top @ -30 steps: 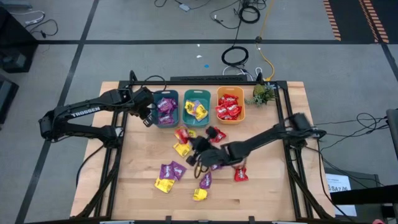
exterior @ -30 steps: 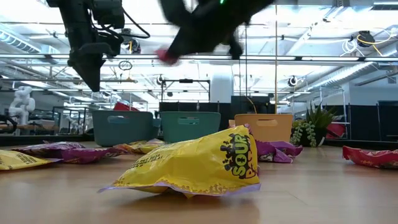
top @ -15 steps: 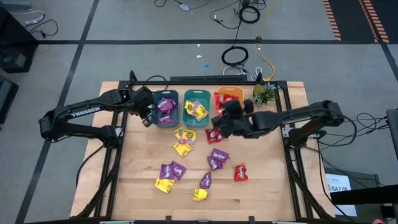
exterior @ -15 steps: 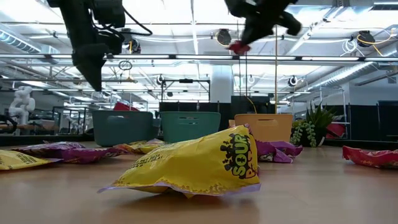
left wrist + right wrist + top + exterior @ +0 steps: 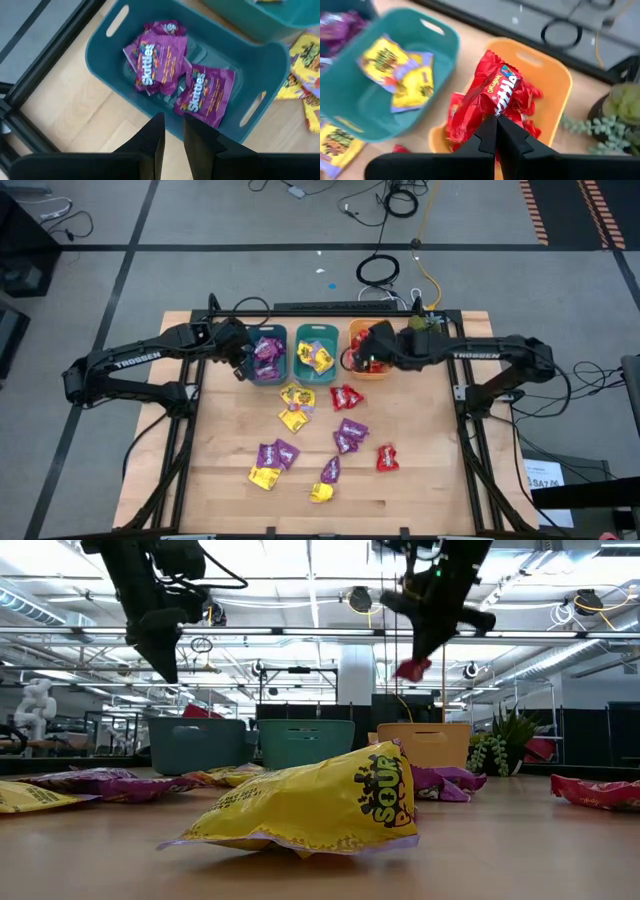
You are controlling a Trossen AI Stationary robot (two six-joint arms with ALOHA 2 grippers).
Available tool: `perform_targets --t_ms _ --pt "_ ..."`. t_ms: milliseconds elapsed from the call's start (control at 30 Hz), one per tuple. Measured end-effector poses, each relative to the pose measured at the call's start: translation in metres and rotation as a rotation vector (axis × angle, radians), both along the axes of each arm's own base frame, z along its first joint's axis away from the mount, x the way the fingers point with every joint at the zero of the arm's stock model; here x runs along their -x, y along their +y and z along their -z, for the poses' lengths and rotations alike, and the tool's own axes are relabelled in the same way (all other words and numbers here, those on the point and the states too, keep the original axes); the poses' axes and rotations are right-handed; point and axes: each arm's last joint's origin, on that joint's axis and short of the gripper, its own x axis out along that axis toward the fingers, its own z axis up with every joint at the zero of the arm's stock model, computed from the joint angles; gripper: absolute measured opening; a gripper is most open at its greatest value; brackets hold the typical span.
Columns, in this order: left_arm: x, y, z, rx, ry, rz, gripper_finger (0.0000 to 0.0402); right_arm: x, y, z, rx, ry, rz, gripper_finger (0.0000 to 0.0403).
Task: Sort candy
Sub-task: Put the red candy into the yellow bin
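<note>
2 arms up near the bins. Right gripper (image 5: 496, 120) is over the orange bin (image 5: 352, 330), fingers pinched on 1 red candy packet (image 5: 492, 97) that hangs in the air above the red packets already in that bin; low view shows the same packet (image 5: 411, 669) dangling over the bin's rim. Left gripper (image 5: 172, 131) hovers just off the near wall of the left teal bin (image 5: 107, 55), fingers nearly together with a thin gap, holding nothing. That bin has several purple packets (image 5: 159, 55) in it. Middle teal bin (image 5: 316, 351) holds yellow packets (image 5: 400, 72).

Loose candy on the table (image 5: 230, 440): yellow packets (image 5: 293, 406) just in front of the middle bin, 2 red packets (image 5: 345, 396) in front of the orange bin, purple ones (image 5: 349, 434) mid-table, another red (image 5: 387, 458) to their right, and a purple/yellow cluster (image 5: 272, 462) nearer the front edge. Small green plant (image 5: 422, 331) sits just beside the orange bin.
</note>
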Motion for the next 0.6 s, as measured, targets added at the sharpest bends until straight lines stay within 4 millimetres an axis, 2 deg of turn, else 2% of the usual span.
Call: perform_targets --t_ms 167,267,400,600 --pt "-0.001 -0.003 -0.007 -0.005 -0.088 0.057 0.0077 0.007 -0.018 0.011 -0.087 0.025 0.023 0.0" --pt "-0.002 -0.011 -0.019 -0.021 -0.196 0.195 0.0077 0.007 -0.022 0.012 -0.091 0.037 -0.004 0.0" --pt "0.006 -0.022 -0.034 -0.075 -0.304 0.239 0.0077 0.009 -0.025 0.013 -0.09 0.044 0.015 0.0002" --pt "0.023 -0.044 -0.05 -0.1 -0.42 0.342 0.0077 0.009 -0.026 0.013 -0.092 0.044 0.019 0.0048"
